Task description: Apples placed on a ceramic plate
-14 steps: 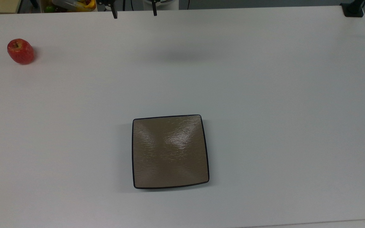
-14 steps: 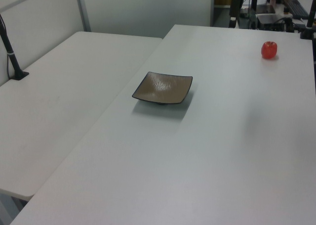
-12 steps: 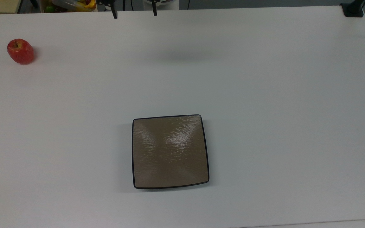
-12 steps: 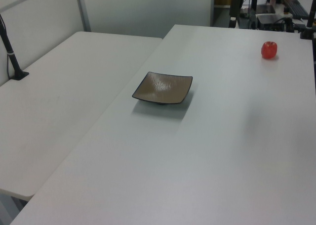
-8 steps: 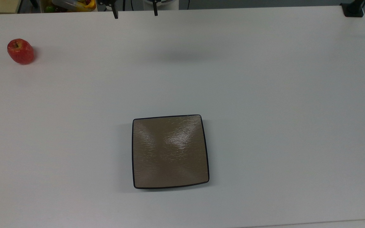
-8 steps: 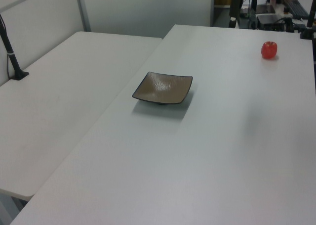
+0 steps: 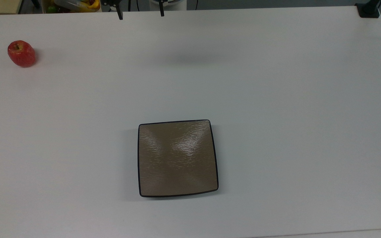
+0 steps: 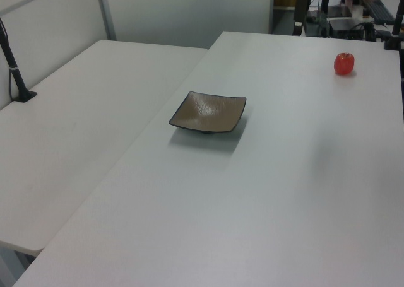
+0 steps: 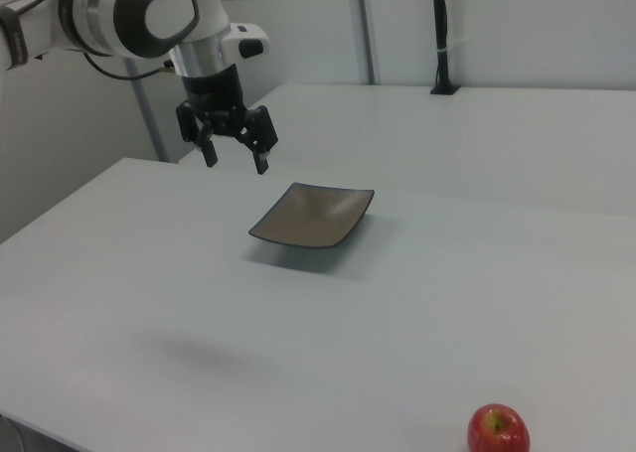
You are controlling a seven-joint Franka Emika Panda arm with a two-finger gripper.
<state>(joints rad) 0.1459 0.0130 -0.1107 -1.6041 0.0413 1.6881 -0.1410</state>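
A small red apple [image 7: 21, 54] sits alone on the white surface [image 7: 276, 99], well apart from the square brown ceramic plate [image 7: 177, 158], toward the top view's upper left corner. The plate is bare. The robot's end effector [image 9: 235, 154] hangs above the surface, away from the plate, fingers spread wide and holding nothing. The apple looks firm, light and glossy, so likely to roll or slip; gripping across its widest middle, either side of the stem, seems safest.
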